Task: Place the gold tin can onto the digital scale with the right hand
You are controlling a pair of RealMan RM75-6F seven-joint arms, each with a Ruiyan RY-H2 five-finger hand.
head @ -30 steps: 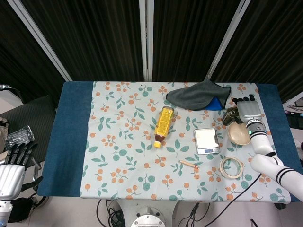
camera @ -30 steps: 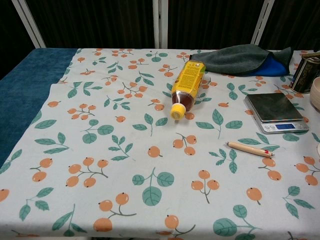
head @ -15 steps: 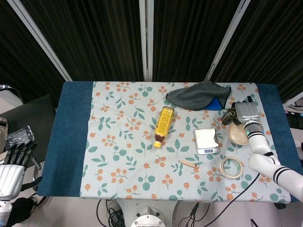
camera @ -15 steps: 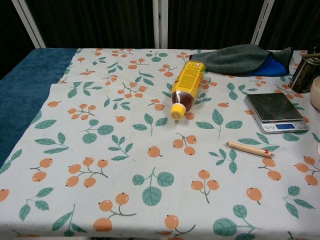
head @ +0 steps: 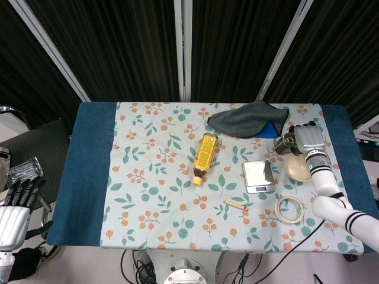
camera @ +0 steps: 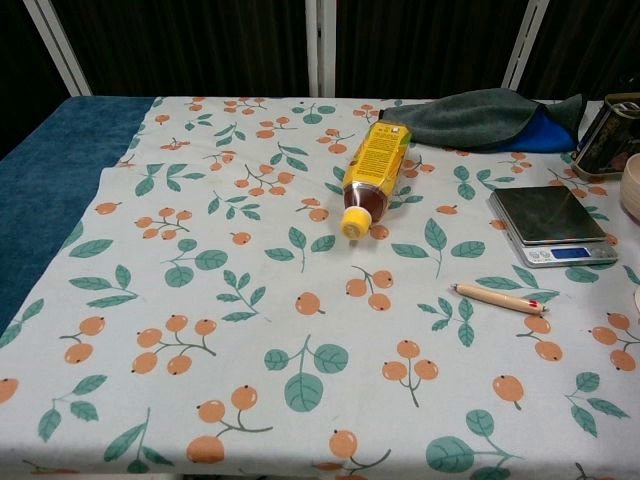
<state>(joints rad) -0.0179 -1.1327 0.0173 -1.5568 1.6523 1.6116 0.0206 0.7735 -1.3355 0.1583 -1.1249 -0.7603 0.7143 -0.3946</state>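
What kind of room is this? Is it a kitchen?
Probably not a kitchen; it looks like a robot test room: black curtains behind, a table with a fruit-print cloth, and a robot's right hand by a digital scale.

The right robot hand (head: 310,138) sits at the far right of the table (head: 89,177) in the head view, its grey back facing up and its dark fingers (head: 301,126) curled forward around the gold tin can (head: 286,142), which it holds tilted. Behind it the white forearm runs back toward the near right corner, a green light showing on the wrist (the sleeve further back carries black bands). The left robot hand (head: 15,210) hangs off the table at the lower left, well apart from everything on it, dark fingers straight, close together and pointing up, holding nothing. The chest view shows neither robot hand.
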